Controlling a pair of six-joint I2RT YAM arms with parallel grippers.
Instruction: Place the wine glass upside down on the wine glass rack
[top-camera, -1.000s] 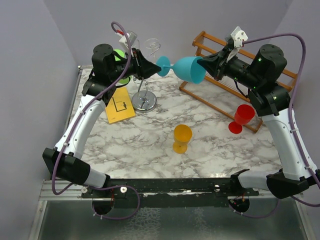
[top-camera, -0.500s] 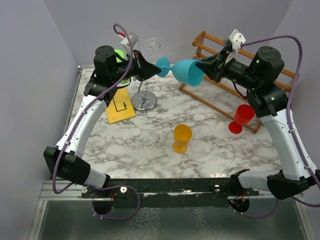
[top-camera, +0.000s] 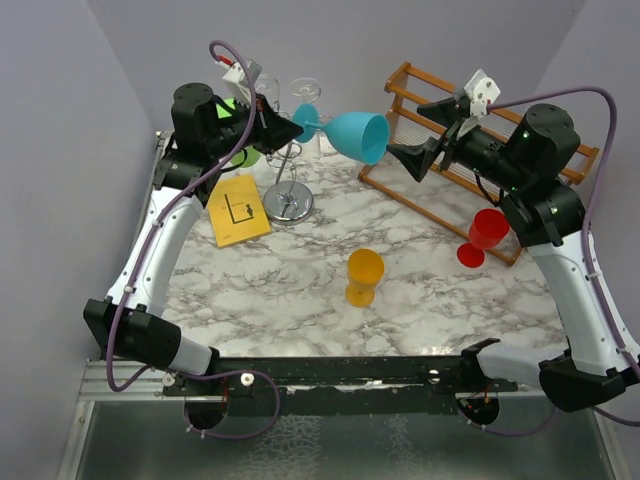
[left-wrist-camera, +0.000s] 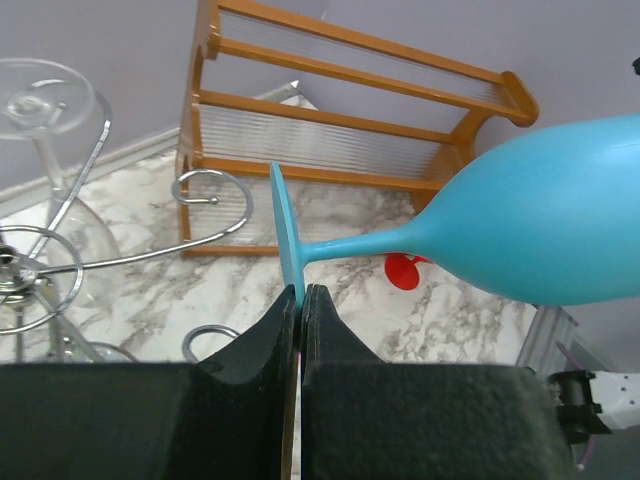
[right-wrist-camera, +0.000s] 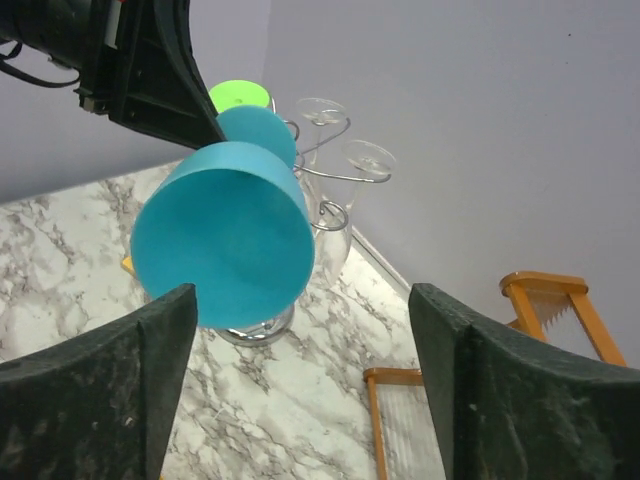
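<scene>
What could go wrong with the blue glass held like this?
1. The left gripper pinches the blue glass only by the edge of its foot, bowl sticking out sideways, so it may pivot or slip.
2. Clear glasses already hang on the chrome rack beside it; a swing could knock them.
3. The open right gripper sits close to the bowl's mouth and could bump it.

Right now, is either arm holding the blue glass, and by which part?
Left gripper holds the blue wine glass, fingers pinched on the edge of its foot. Right gripper is open, holding nothing.
</scene>
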